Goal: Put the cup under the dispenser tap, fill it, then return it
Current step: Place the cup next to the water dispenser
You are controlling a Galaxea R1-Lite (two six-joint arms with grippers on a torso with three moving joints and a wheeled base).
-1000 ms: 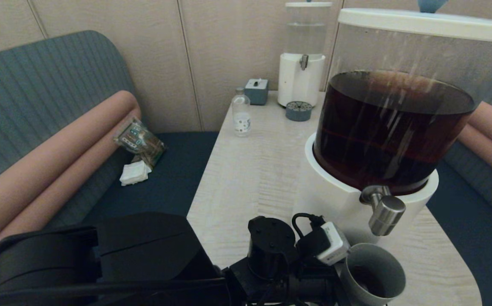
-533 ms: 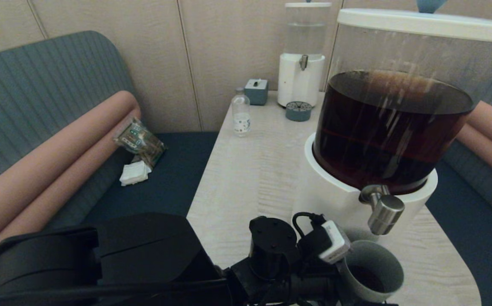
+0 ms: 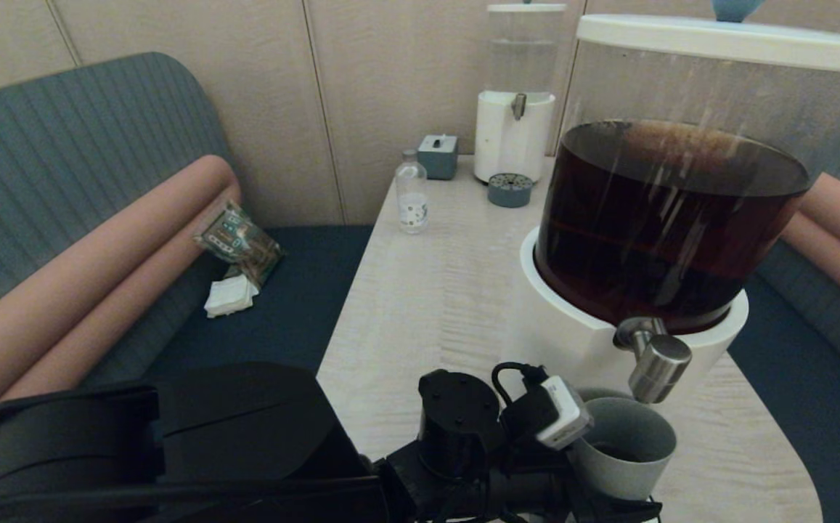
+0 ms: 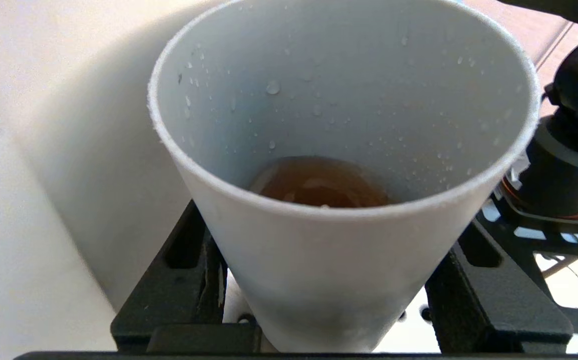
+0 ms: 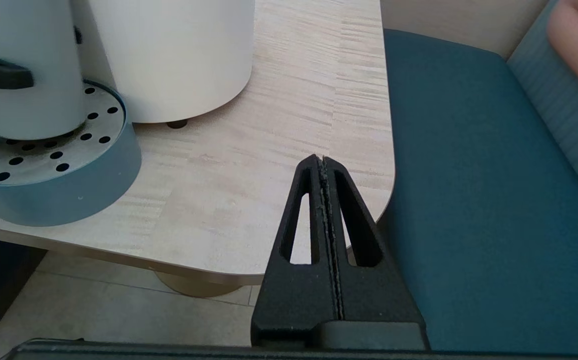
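The grey-green cup [image 3: 626, 447] stands upright just below the brushed-steel dispenser tap [image 3: 658, 365], in front of the dispenser's white base [image 3: 557, 341]. My left gripper [image 4: 332, 285] is shut on the cup, with one black finger [image 4: 189, 270] on each side of its lower wall. A shallow pool of brown liquid [image 4: 321, 182] lies in the cup's bottom and droplets cling to its inner wall. No stream shows from the tap. In the right wrist view the cup [image 5: 24, 75] rests over a perforated drip tray [image 5: 44, 165]. My right gripper [image 5: 322, 161] is shut and empty by the table's near right corner.
The dark brown tank [image 3: 670, 218] towers over the right of the table [image 3: 434, 290]. At the back stand a small clear-liquid dispenser [image 3: 515, 109], a round grey tray [image 3: 510, 190], a clear bottle [image 3: 412, 192] and a small grey box [image 3: 438, 155]. Blue seats flank the table.
The cup has moved a little away from me toward the dispenser base and turned from tilted to upright under the tap. The right arm has not moved.
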